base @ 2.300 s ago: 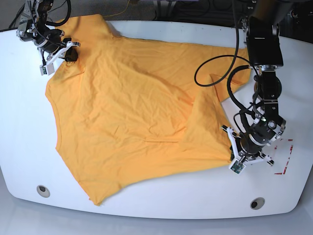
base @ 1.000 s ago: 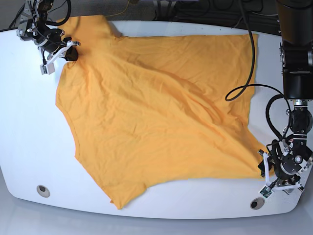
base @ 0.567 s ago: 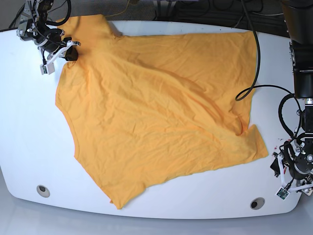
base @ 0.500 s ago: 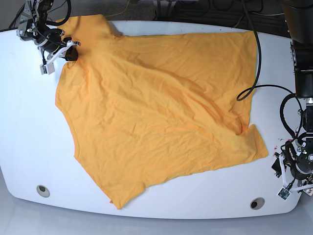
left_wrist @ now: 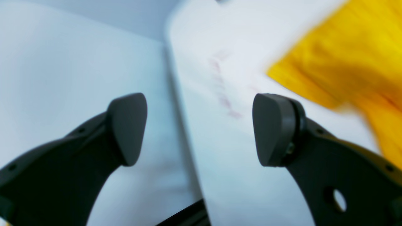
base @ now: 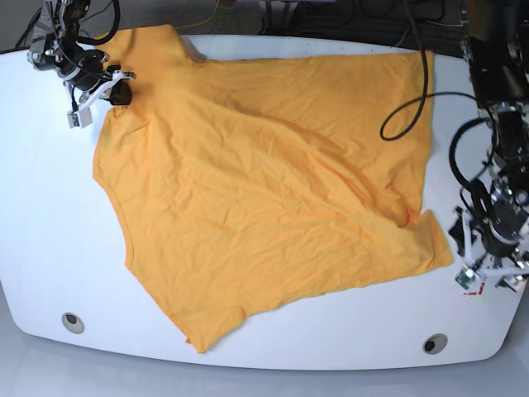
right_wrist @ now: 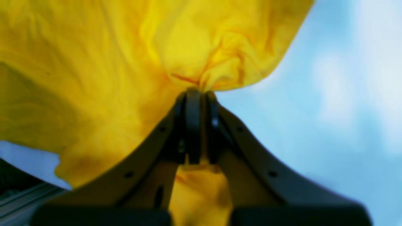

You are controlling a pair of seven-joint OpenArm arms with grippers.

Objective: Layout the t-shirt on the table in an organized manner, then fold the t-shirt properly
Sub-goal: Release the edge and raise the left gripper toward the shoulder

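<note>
Across most of the tabletop (base: pixel 33 207), the t-shirt (base: pixel 264 190) lies opened out but skewed and wrinkled, so squaring up and all folding are left. The right claw (base: pixel 116 89) is clamped on fabric at the far corner; the left claw (base: pixel 483 265) gapes empty beside the hem corner at the opposite edge.

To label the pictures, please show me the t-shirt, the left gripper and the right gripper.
t-shirt (base: pixel 264 182), base view, middle of body.
left gripper (left_wrist: pixel 199 128), left wrist view, gap between open fingertips.
right gripper (right_wrist: pixel 194 94), right wrist view, fingertips pinching fabric.

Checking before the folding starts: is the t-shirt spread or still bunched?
Mostly spread: the t-shirt lies open but skewed and wrinkled, one corner pinched in the right gripper.
</note>
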